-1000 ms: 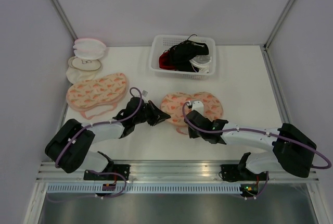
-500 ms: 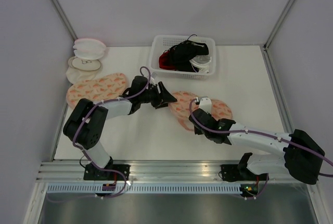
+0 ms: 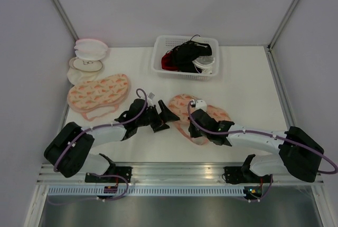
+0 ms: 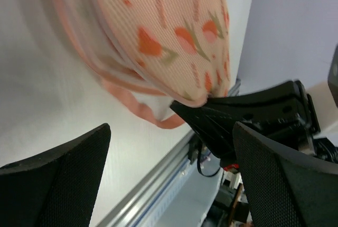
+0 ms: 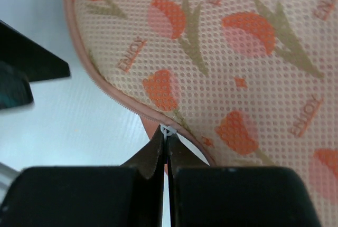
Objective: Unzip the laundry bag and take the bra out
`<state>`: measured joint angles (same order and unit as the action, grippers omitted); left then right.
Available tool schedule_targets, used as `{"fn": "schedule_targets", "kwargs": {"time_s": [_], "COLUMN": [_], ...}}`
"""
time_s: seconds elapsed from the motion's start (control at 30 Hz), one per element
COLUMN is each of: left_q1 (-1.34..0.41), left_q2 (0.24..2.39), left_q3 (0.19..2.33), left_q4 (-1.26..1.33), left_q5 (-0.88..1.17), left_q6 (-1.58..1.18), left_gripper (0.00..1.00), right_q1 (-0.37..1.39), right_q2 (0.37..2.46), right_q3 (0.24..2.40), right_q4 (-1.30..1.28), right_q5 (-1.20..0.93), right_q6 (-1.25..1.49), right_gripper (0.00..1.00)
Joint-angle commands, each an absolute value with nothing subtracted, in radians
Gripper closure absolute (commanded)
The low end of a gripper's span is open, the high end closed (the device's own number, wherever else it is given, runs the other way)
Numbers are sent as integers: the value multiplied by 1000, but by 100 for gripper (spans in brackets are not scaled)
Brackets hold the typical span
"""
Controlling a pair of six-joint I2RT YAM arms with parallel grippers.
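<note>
The laundry bag (image 3: 182, 104) lies mid-table, a peach oval with an orange tulip print (image 5: 237, 53). My right gripper (image 3: 193, 132) is at its near edge, shut on the small grey zipper pull (image 5: 167, 130), fingertips pinched together (image 5: 167, 138). The zip line (image 5: 111, 94) to the left of the pull looks closed. My left gripper (image 3: 168, 120) stands open just left of the bag, with nothing between its fingers (image 4: 171, 132). In the left wrist view the bag (image 4: 158, 26) and its pink strap loop (image 4: 142, 112) lie ahead of the open jaws. The bra is hidden.
A second printed bag (image 3: 99, 94) lies at the left. Two white-and-pink round cases (image 3: 87, 55) sit in the far left corner. A white basket (image 3: 158, 64) with black, red and white garments stands at the back. The table's near edge (image 4: 153, 190) has a metal rail.
My left gripper has opened, let go of the bag's left edge and drawn back towards the near side. The bag has shifted with it. My right gripper stays shut at the bag's near edge.
</note>
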<state>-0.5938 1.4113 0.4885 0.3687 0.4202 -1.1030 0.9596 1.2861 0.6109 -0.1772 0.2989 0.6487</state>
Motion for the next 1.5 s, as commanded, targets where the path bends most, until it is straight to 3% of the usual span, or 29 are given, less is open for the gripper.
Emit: {"fn": "schedule_targets", "kwargs": {"time_s": [0.0, 0.33, 0.4, 0.53, 0.57, 0.63, 0.67, 0.8, 0.87, 1.2, 1.47], "left_q1": [-666, -756, -756, -755, -756, -756, -756, -756, -755, -667, -577], "left_q2": [1333, 1480, 1528, 1587, 1597, 1614, 1617, 1603, 1586, 1537, 1549], "left_q3": [437, 500, 503, 483, 483, 477, 479, 488, 489, 482, 521], "left_q4": [477, 555, 577, 666, 681, 713, 716, 700, 670, 620, 585], "left_q5": [305, 238, 235, 239, 239, 241, 242, 230, 210, 186, 279], "left_q6": [-1253, -1335, -1338, -1356, -1359, -1367, -1368, -1365, -1359, -1333, -1276], "left_gripper": [0, 0, 4, 31, 44, 61, 75, 94, 97, 98, 98], "right_q1": [960, 962, 960, 962, 960, 960, 962, 962, 962, 962, 960], "right_q2": [1304, 1319, 1298, 1249, 1235, 1226, 1217, 1207, 1207, 1166, 1134], "right_q3": [595, 558, 543, 525, 525, 526, 526, 535, 543, 537, 532], "right_q4": [-8, 152, 156, 140, 132, 108, 98, 42, 3, -192, -294], "right_q5": [148, -27, -49, -49, -49, -37, -32, 24, 46, 98, 187], "right_q6": [637, 629, 623, 612, 608, 603, 603, 600, 601, 644, 660], "right_gripper": [100, 100, 100, 100, 100, 100, 100, 100, 100, 100, 100]}}
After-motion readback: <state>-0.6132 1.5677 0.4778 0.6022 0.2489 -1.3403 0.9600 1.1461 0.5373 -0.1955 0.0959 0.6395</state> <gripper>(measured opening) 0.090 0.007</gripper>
